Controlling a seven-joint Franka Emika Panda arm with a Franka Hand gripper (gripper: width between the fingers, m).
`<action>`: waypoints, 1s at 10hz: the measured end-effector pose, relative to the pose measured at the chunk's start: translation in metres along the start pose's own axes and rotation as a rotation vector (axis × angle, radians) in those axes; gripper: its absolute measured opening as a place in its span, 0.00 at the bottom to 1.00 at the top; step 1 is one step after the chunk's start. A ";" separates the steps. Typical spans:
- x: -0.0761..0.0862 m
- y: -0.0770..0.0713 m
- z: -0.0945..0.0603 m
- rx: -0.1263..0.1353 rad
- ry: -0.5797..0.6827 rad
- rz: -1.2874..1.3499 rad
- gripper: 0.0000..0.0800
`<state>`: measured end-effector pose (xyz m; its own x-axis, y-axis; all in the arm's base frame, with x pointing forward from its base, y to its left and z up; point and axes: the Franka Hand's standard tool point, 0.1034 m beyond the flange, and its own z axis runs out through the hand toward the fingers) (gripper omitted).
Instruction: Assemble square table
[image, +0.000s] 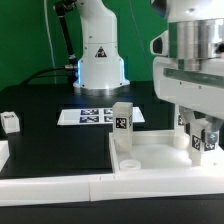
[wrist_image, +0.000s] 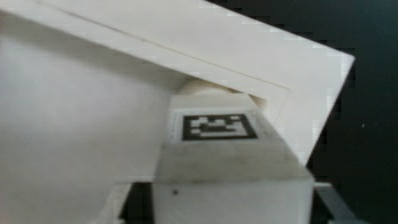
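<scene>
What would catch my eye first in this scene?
The big gripper on the exterior view's right, clamping a tagged white leg block at a corner of the square top. A second leg stands upright by its far corner, near the marker board.

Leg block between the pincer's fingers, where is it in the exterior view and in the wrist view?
Exterior view: leg block at the exterior view's right, in the pincer, over the square tabletop.
Wrist view: mid-picture, its tag toward the camera.
Shared landmark: the raised rim of the square tabletop.
</scene>
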<state>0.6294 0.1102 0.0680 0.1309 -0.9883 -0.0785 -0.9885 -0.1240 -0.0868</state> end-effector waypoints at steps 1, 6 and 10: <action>0.000 0.000 0.000 0.010 -0.036 0.133 0.36; -0.002 0.000 0.000 0.020 -0.130 0.525 0.46; -0.019 -0.010 -0.004 0.089 -0.050 -0.061 0.76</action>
<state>0.6368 0.1300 0.0740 0.1959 -0.9733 -0.1196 -0.9683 -0.1728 -0.1803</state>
